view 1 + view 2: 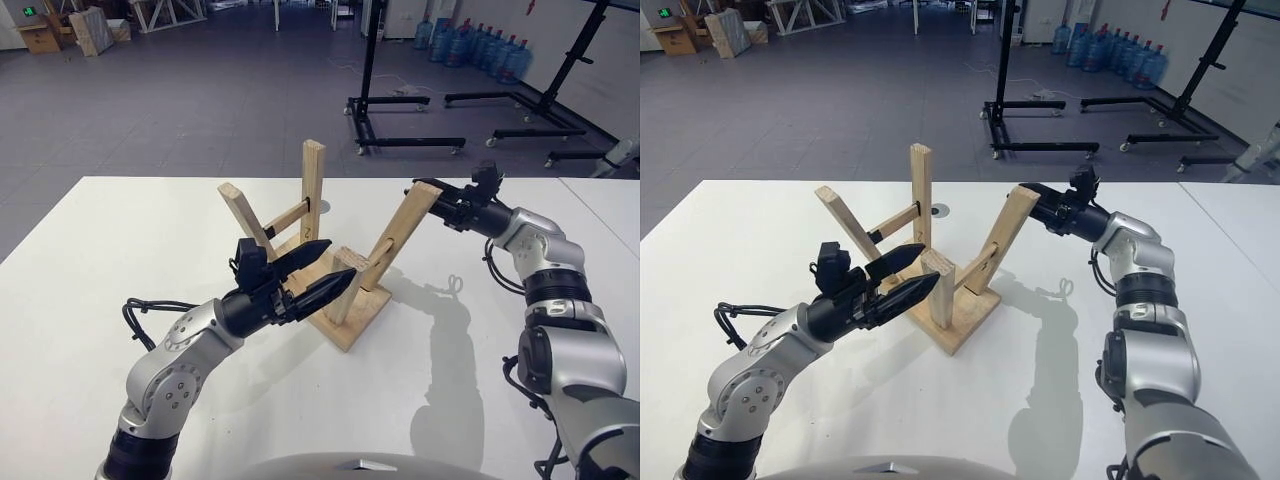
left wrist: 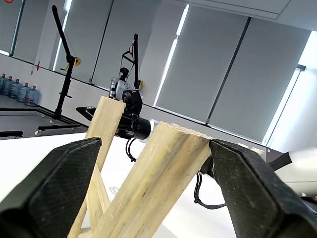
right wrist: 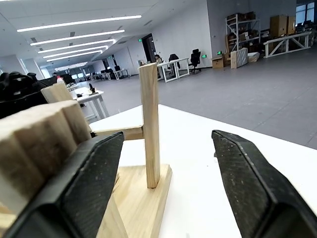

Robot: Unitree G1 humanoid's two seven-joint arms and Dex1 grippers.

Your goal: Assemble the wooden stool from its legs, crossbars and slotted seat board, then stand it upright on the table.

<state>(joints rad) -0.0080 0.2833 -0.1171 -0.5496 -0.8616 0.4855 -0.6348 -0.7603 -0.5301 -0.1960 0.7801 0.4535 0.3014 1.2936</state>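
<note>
While the stool (image 1: 313,195) sits upside down near the middle of the table (image 1: 120,250), its seat board (image 1: 355,320) lies flat on the surface and its four legs stick upward, splaying outward. The left gripper (image 1: 340,260) hovers at the nearest leg (image 1: 345,290), jaws spread on either side of its top end without pinching it. The right gripper (image 1: 428,192) sits at the tip of the right leg (image 1: 405,225), which leans toward the table's right edge. Its jaws are also spread, grasping nothing.

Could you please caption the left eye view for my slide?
Upturned stool on the table; left gripper open around the near leg, right gripper at the right leg.
</note>
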